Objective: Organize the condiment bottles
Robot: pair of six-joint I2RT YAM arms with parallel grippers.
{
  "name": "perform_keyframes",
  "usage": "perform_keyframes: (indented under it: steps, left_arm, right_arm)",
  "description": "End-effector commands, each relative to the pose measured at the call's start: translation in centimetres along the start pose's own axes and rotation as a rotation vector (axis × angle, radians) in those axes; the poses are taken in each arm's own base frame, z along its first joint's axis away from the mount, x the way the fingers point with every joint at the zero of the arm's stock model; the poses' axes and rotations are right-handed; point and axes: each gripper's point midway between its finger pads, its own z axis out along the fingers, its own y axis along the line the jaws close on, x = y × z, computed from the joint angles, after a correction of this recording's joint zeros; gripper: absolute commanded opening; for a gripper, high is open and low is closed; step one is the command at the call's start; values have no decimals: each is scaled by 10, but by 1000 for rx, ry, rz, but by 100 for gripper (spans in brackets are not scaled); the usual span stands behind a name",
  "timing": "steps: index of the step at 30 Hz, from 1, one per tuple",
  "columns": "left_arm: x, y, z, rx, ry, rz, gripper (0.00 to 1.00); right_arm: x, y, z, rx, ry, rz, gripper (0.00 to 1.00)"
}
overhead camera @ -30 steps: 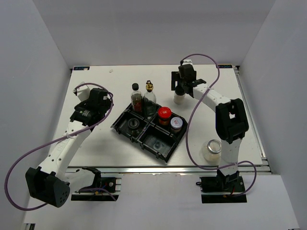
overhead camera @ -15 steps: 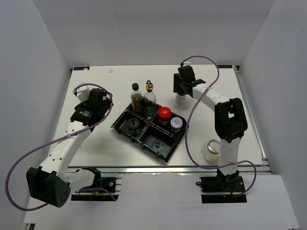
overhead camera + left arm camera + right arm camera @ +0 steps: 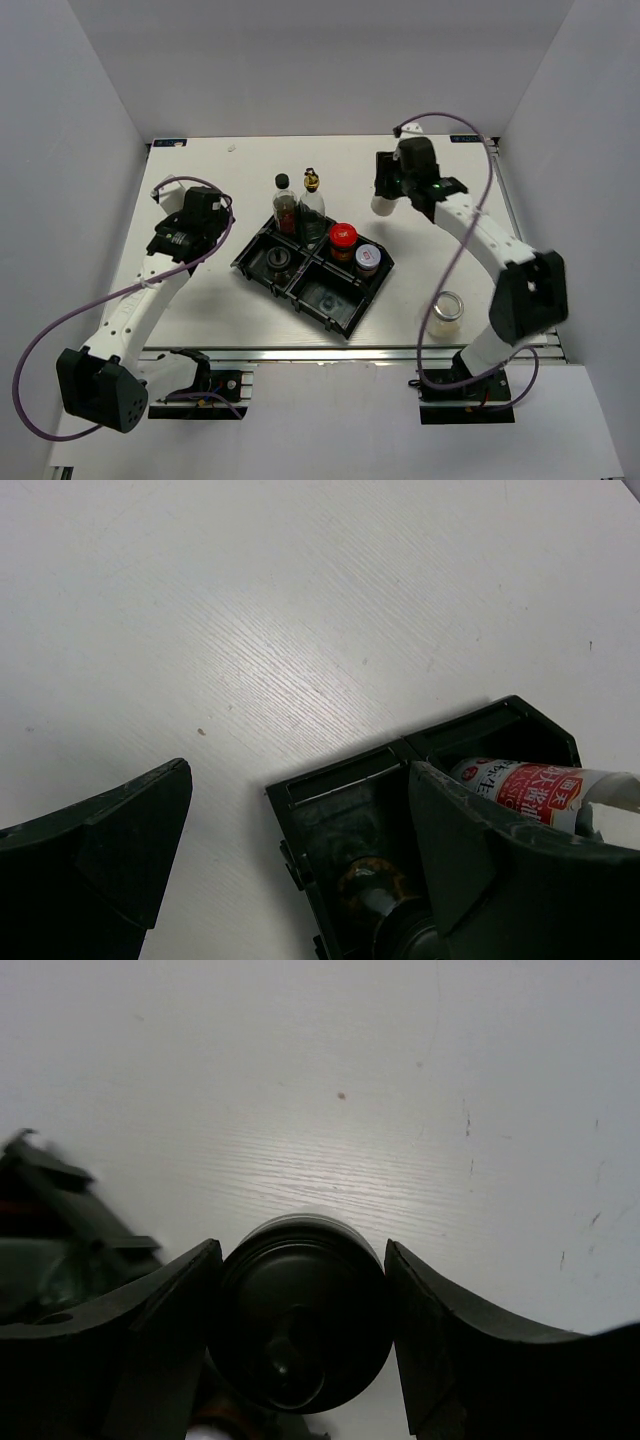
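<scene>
My right gripper (image 3: 384, 192) is shut on the black cap (image 3: 300, 1325) of the white shaker (image 3: 379, 205), right of the black tray (image 3: 352, 318). Its fingers (image 3: 150, 1345) press the cap on both sides. In the tray stand the red-lidded jar (image 3: 343, 238) and silver-lidded jar (image 3: 367, 258); a black-capped bottle (image 3: 278, 262) sits in the left compartment. A dark black-capped bottle (image 3: 285, 200) and the gold-spouted clear bottle (image 3: 312, 203) stand at the tray's far end. The wide clear jar (image 3: 445, 310) stands on the table near right. My left gripper (image 3: 216, 216) is open and empty, left of the tray.
The left wrist view looks past open fingers (image 3: 110, 865) onto the tray's corner (image 3: 300, 800), with a dark bottle (image 3: 400, 905) in one compartment and a red-labelled bottle (image 3: 520, 785) beyond. White walls enclose the table (image 3: 200, 300) on three sides.
My right arm has swung its elbow out to the right, and the gripper has closed down over the shaker and shifted slightly right. The left arm is still.
</scene>
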Motion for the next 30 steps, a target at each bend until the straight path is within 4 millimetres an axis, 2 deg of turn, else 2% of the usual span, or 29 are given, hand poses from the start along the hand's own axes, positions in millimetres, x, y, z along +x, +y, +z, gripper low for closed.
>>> perform_keyframes:
  steps: [1,3,4,6,7,9,10,12,13,15,16,18,19,21,22,24,25,27,28,29,30]
  left_arm:
    - [-6,-2,3,19,-19,-33,98]
    - [-5,-2,5,22,-20,-41,98]
    - [-4,0,6,16,-21,-46,98]
    - [-2,2,7,14,-20,-55,98]
    - [-3,3,8,16,-22,-60,98]
    - [-2,4,8,22,-22,-68,98]
    - [-2,5,8,22,-23,-69,98]
    - [-3,9,10,11,-36,-76,98]
    - [-3,12,11,-2,-44,-81,98]
    - [-4,17,15,-19,-54,-93,98]
    - [-3,25,20,-41,-47,-101,98]
    - [-2,29,28,-42,-23,-130,98]
    - [3,33,33,-52,-6,-132,98]
    - [5,39,38,-71,8,-156,98]
    - [7,41,39,-79,15,-161,98]
    - [9,48,40,-101,18,-173,98]
    - [9,52,41,-116,15,-176,98]
    - [9,60,39,-144,10,-203,98]
    - [9,62,38,-149,6,-207,98]
    - [9,65,37,-159,7,-215,98]
    - [7,67,35,-161,0,-226,98]
  right_arm:
    - [-88,23,-86,-186,-308,-11,7]
    - [-88,30,-108,-243,-333,-23,6]
    - [-97,33,-133,-279,-379,-26,6]
    - [-97,39,-155,-335,-408,-44,4]
    - [-102,45,-178,-381,-446,-58,4]
    - [-106,58,-202,-453,-483,-96,3]
    - [-105,72,-220,-530,-495,-125,2]
    - [-109,90,-241,-610,-520,-175,2]
    - [-104,107,-251,-679,-512,-202,2]
    - [-102,124,-261,-738,-513,-239,1]
    - [-102,141,-268,-788,-512,-268,1]
    - [-96,161,-270,-838,-492,-297,1]
    - [-92,182,-272,-897,-477,-330,0]
    - [-85,201,-270,-939,-440,-350,0]
    - [-76,220,-264,-969,-407,-369,0]
    - [-77,238,-264,-990,-407,-378,0]
    - [-70,249,-252,-993,-374,-386,0]
    - [-71,268,-249,-990,-380,-401,0]
    - [-61,282,-233,-961,-357,-431,0]
    - [-58,289,-228,-952,-350,-437,0]
    - [-61,297,-226,-944,-356,-437,0]
